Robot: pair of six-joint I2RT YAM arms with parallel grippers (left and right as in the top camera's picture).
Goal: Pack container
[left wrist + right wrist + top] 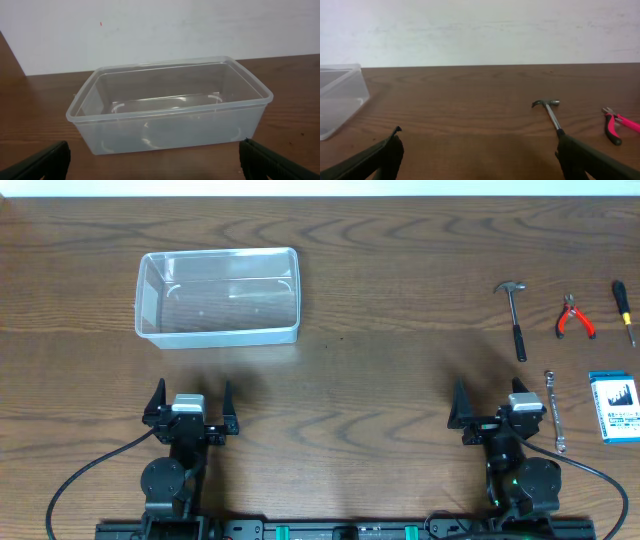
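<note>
Fingers (pixel 590 160) spread on my left gripper (pixel 194 386) and right gripper (pixel 489 386); the hammer (pixel 552 117) ahead of the right pair could roll if I pinch off-centre.

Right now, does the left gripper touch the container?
Apart. The overhead view shows bare table between the left gripper and the container.

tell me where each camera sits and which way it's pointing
overhead: fixed above the table, looking straight down on the container, hammer and pliers; left gripper and right gripper show open at the near edge
left wrist: low on the left wrist, facing the far wall, container dead ahead; its fingertips show in the bottom corners
right wrist: low on the right wrist, facing the same wall; hammer and pliers ahead; fingertips in the bottom corners
shared: all three see the container
</note>
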